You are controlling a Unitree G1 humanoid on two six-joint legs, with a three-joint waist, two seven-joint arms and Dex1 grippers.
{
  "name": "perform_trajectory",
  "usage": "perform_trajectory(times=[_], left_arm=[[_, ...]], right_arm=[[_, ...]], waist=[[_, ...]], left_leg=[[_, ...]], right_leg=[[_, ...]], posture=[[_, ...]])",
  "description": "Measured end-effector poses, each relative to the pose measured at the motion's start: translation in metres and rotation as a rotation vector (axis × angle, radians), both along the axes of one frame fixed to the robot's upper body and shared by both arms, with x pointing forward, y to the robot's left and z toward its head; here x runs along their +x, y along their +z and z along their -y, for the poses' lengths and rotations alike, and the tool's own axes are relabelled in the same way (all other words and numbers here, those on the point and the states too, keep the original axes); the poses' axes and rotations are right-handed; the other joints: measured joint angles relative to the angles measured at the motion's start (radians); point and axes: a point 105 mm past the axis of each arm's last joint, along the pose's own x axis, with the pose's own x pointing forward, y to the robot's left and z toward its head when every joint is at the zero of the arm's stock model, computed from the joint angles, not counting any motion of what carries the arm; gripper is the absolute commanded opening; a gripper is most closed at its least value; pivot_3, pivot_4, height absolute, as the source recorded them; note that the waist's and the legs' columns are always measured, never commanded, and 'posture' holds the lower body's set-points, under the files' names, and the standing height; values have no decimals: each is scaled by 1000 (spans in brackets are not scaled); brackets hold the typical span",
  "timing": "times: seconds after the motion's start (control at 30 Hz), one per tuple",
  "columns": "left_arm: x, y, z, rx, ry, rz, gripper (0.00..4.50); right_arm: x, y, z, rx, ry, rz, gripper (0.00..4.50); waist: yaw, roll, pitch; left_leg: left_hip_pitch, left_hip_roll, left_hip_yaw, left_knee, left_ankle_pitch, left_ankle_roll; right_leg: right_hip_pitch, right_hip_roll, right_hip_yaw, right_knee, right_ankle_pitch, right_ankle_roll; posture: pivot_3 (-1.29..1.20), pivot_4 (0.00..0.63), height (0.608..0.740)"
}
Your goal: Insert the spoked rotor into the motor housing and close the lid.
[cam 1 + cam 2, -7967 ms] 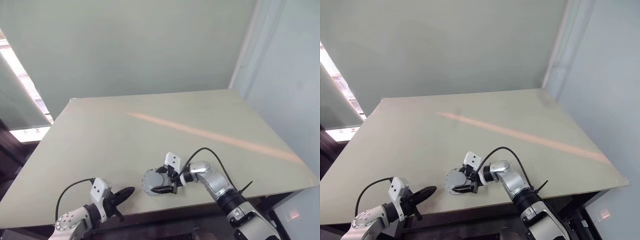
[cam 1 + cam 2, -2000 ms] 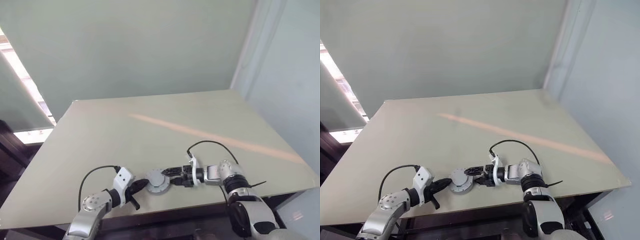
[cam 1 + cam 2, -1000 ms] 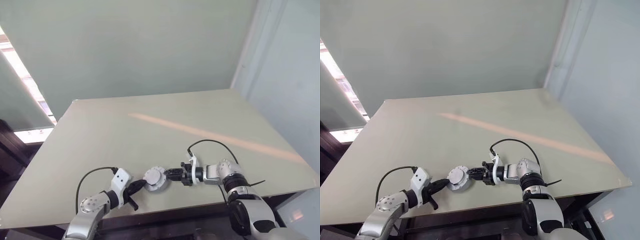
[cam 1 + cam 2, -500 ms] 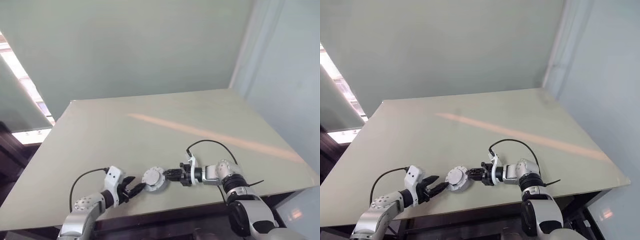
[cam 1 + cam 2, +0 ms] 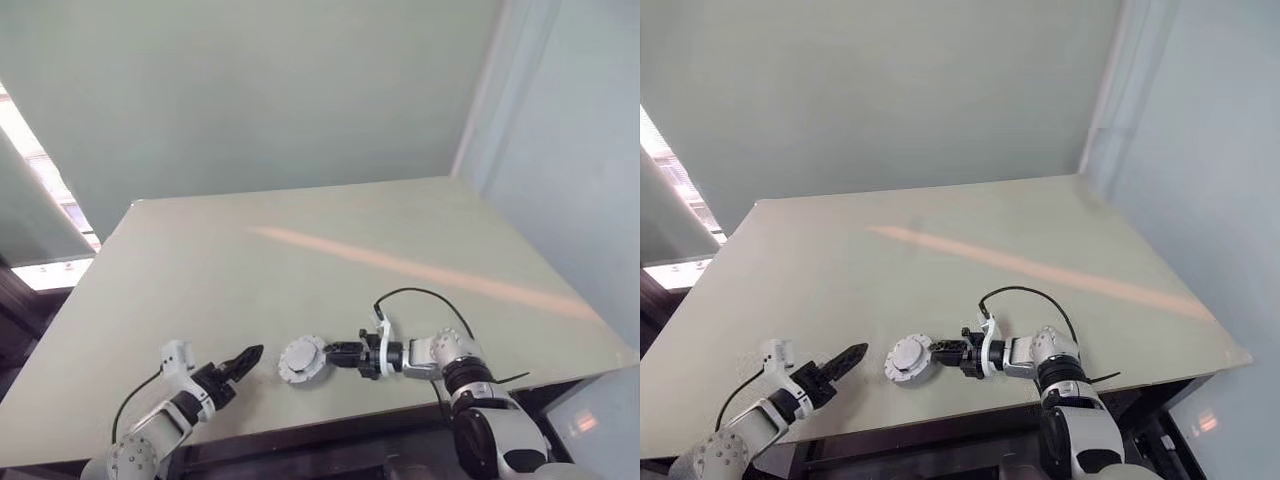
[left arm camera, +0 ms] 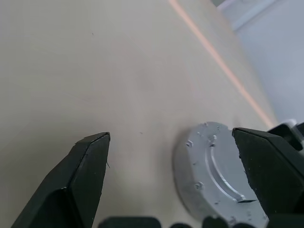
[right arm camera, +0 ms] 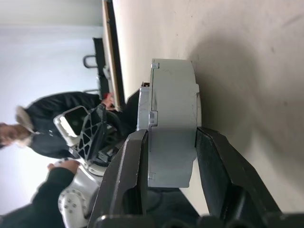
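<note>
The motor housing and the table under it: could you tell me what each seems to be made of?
The motor housing looks like matte silver-grey cast or machined metal: pale dull sheen, crisp edges, small screw heads in its closed face. The table looks like smooth pale-green laminate or painted board; the surface shows no grain, so I can't say which.

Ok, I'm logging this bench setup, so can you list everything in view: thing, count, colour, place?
Motor housing with lid on: one, silvery grey, near the table's front edge, clamped in the right end effector.
Table: one, pale green top with an orange light streak, in front of a green wall.
People: two, dark sleeves, beyond the table's front edge, seen in the right wrist view.
Left end effector: one, black fingers, open, just left of the housing and apart from it.
Right end effector: one, black fingers, shut on the housing's sides from the right.
</note>
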Motion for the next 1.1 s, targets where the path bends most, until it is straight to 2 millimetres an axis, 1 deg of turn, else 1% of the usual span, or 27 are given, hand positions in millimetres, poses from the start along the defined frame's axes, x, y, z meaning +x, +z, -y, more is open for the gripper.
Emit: perform_trajectory(times=[0.13,0.3,0.4,0.53,0.67,0.73,0.97,1.1], left_arm=[[1,5,4,-81,44,9,4500],[1,7,9,-141,70,2,4500],[2,9,12,-198,95,1,4500],[3,16,17,-289,131,21,4500],[8,24,24,-372,144,40,4500],[9,27,32,-408,132,42,4500],[10,24,58,-473,73,6,4500],[13,23,61,-493,80,3,4500]], right_arm=[[-1,1,-4,62,-44,-34,1211],[4,17,-14,139,-66,-4,1211],[6,24,-17,165,-72,7,1211],[8,29,-17,180,-79,20,1211],[10,34,-17,184,-82,37,1211],[10,36,-17,190,-79,41,1211],[9,39,-19,179,-57,53,1211],[10,43,-19,181,-53,70,1211]], waist=[[-2,-3,2],[-2,-3,3],[0,-4,3],[0,-4,3],[0,-5,3],[0,-5,3],[0,-5,3],[0,-5,3]], left_leg=[[-2,0,0,0,0,0],[-2,0,0,0,0,0],[-3,0,0,0,0,0],[-3,0,0,0,0,0],[-3,0,0,0,0,0],[-3,-1,1,0,0,0],[-4,-1,1,1,0,0],[-4,-1,1,1,0,0]], right_leg=[[-2,0,0,0,0,0],[-2,0,1,-1,0,0],[-2,0,0,-1,0,0],[-2,0,1,-1,0,0],[-2,0,0,-1,0,0],[-2,0,1,-1,0,0],[-2,0,1,-1,0,0],[-2,0,1,-1,0,0]], posture=[[0,0,740],[0,0,740],[0,0,740],[0,0,740],[0,0,740],[0,0,740],[0,0,740],[0,0,740]])
